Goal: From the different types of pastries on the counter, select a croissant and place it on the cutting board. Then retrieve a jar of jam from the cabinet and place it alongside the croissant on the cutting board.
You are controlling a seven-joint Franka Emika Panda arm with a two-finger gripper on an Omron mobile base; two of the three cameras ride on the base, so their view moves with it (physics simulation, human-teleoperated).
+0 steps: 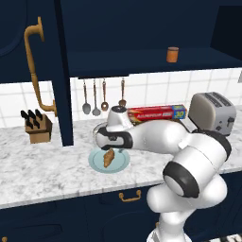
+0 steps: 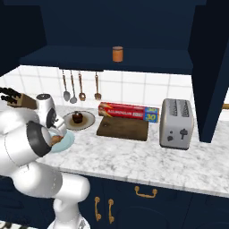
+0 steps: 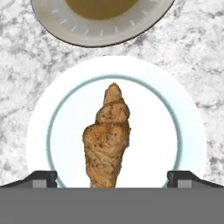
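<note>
The croissant (image 3: pixel 107 140) lies on a pale blue plate (image 3: pixel 39 131) on the marbled surface (image 1: pixel 38 165), its long axis running away from the hand, narrow tip farthest. It looks light, flaky and easily crushed, so a gentle pinch across the thick middle, not the tapering ends, seems safest. The gripper (image 3: pixel 112 177) hangs directly above it with its fingers (image 3: pixel 41 177) spread wide apart, one at each side of the plate, holding nothing. Just beyond sits a second plate (image 2: pixel 87 120) carrying the chocolate cupcake (image 2: pixel 77 117). Further right lies the cutting board (image 2: pixel 123 127), bare, in front of a red foil box (image 2: pixel 129 111). The jar of jam (image 2: pixel 117 53) stands on the cabinet (image 2: pixel 67 58) shelf above.
</note>
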